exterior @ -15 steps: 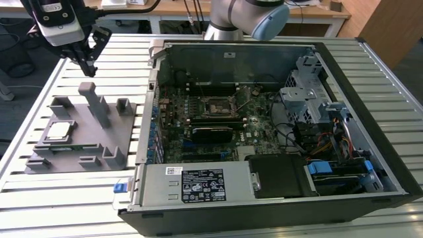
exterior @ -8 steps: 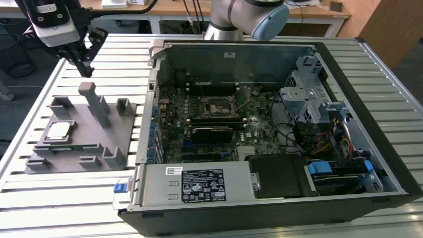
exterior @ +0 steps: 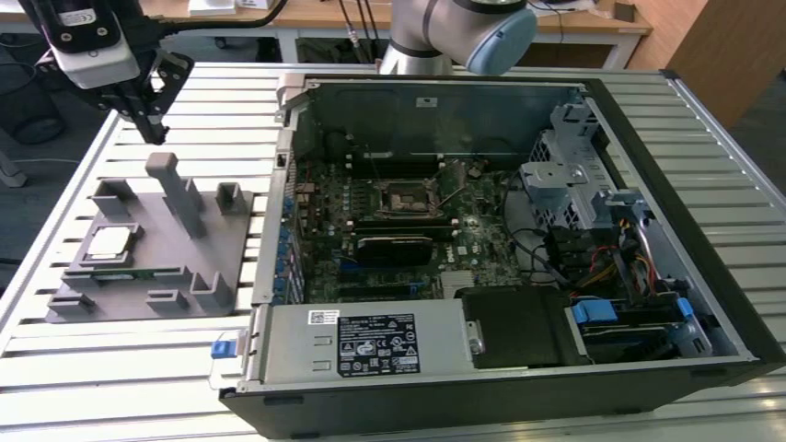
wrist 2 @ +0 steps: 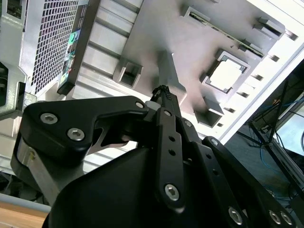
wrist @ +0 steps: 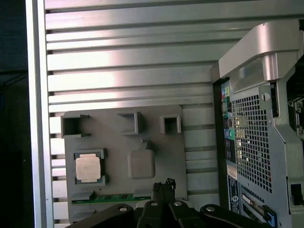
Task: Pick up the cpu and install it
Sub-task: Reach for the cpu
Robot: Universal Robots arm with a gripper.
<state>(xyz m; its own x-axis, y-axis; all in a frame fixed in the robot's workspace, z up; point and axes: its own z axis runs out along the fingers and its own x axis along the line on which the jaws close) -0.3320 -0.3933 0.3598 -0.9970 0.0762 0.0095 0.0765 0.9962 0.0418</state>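
While the cpu (exterior: 109, 243) sits in a tray (exterior: 74, 308) pocket beside a post (exterior: 176, 189), the gripper (exterior: 156, 129) hangs overhead, closed and empty, near the case (exterior: 687, 184).

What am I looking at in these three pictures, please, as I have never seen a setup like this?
This is one grey robot arm working at a silver slatted metal table. The exterior view is taken from off the arm. Both wrist views come from cameras riding near its black gripper, which is shut, holds nothing and hovers over a grey plastic holder tray. In a pocket of that tray lies the cpu, a small square silver chip, with a thin green memory stick near it. On the exterior view's right lies an open black computer case, showing its silvery metal-framed square socket.
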